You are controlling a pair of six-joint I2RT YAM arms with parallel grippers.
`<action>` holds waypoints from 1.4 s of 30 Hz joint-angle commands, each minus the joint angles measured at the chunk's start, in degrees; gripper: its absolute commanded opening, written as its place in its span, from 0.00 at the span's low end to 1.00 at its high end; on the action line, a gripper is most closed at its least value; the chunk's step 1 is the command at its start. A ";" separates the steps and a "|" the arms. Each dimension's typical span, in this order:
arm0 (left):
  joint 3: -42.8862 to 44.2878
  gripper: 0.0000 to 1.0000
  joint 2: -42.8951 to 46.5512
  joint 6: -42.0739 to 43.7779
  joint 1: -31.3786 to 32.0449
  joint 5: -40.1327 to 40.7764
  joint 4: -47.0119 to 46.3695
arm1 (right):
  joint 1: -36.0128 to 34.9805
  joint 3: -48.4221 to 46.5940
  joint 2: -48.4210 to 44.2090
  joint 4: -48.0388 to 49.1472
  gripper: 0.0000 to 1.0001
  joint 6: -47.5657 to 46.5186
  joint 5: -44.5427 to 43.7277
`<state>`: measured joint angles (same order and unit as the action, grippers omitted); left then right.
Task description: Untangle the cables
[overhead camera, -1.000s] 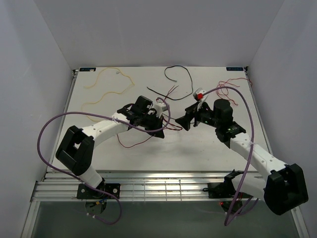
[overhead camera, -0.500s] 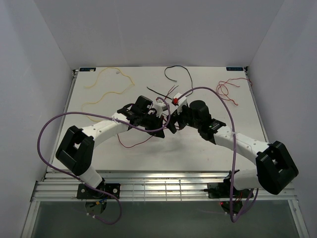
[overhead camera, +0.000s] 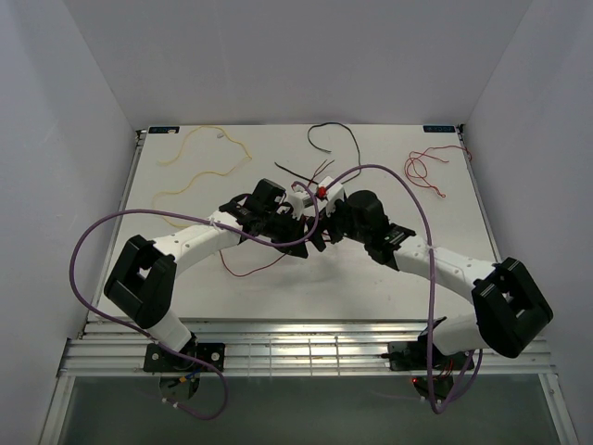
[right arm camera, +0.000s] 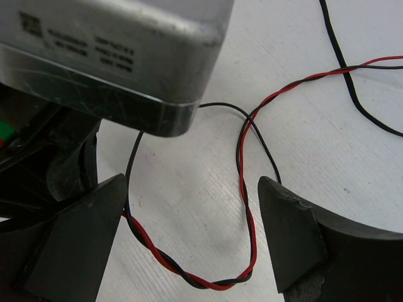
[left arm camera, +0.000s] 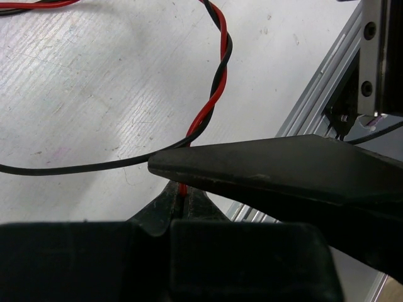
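A yellow cable (overhead camera: 199, 167) lies loose on the table's (overhead camera: 324, 289) far left. Mid-table, the left gripper (left arm camera: 182, 190) pinches the twisted red-and-black cable (left arm camera: 211, 107) — fingers pressed together on it — while the right gripper (right arm camera: 192, 211) straddles its loop, fingers spread. A red cable (overhead camera: 424, 169) lies far right.

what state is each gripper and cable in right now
left gripper, shut on the twisted red-and-black cable
right gripper, open, straddling a loop of that twisted cable
yellow cable, lying loose, far left
black cable, lying loose, far middle
red cable, lying loose, far right
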<state>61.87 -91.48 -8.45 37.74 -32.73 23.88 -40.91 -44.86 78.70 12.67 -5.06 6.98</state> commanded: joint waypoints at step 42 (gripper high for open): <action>-1.22 0.00 5.61 -1.48 0.41 4.60 -0.33 | -2.78 -6.90 8.05 -7.04 0.21 12.44 -1.01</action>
<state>61.17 -90.08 -9.78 37.76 -28.82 24.97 -43.64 -49.80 85.41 8.49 3.53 6.98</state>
